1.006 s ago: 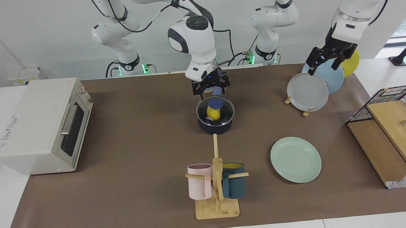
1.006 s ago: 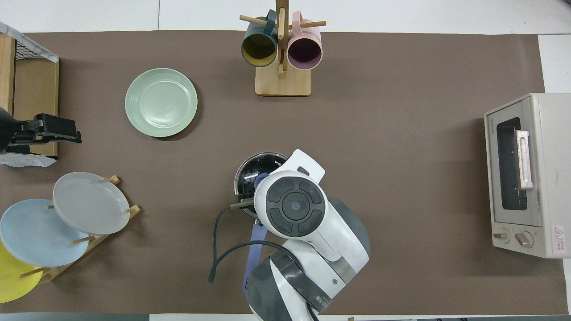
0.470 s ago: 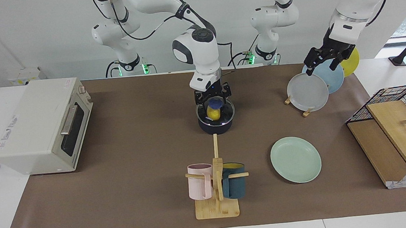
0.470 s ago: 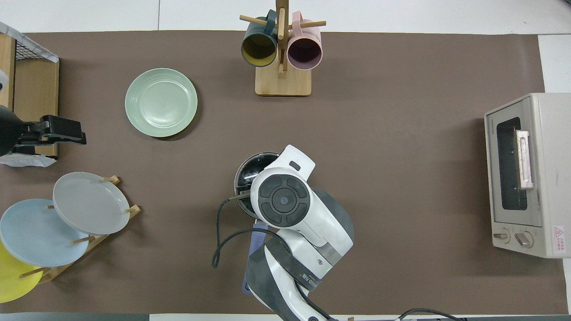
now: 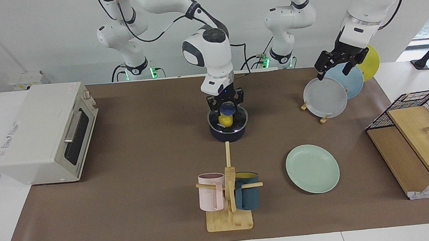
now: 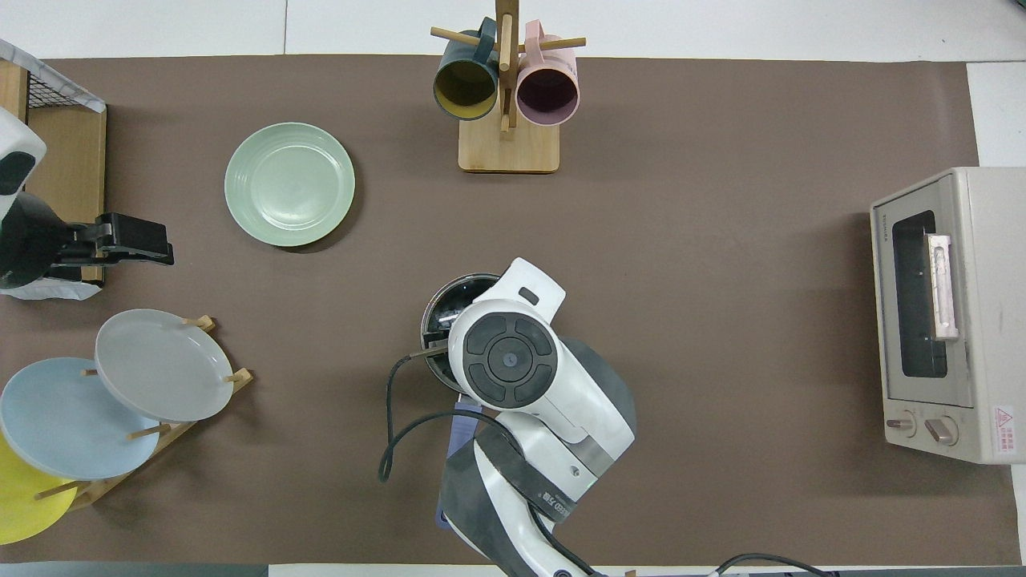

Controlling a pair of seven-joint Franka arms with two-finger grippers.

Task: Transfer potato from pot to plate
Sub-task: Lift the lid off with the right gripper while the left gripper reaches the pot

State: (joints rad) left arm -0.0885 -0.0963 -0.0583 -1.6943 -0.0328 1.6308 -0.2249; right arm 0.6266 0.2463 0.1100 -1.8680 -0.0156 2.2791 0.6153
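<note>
The yellow potato point(image 5: 226, 120) lies in the dark navy pot point(image 5: 228, 133) near the middle of the table. The pot's blue handle point(image 6: 457, 437) points toward the robots. My right gripper point(image 5: 225, 108) hangs down over the pot's glass lid, closing, with its fingers at either side of the lid's knob. In the overhead view the right arm hides the potato and most of the pot point(image 6: 443, 304). The mint-green plate point(image 5: 312, 168) lies flat and bare, farther from the robots, toward the left arm's end; it also shows in the overhead view point(image 6: 289, 183). My left gripper point(image 5: 333, 67) is open, in the air beside the plate rack.
A rack with grey point(image 5: 325, 97), blue and yellow upright plates stands beside the left gripper. A wooden mug tree point(image 5: 228, 196) with a pink and a teal mug stands farther out than the pot. A toaster oven point(image 5: 43, 132) is at the right arm's end, a wire basket point(image 5: 421, 119) at the left arm's.
My right gripper has come down from above the pot's handle side to the knob of the pot's glass lid, over the potato. My left gripper has drifted a little toward the table's middle.
</note>
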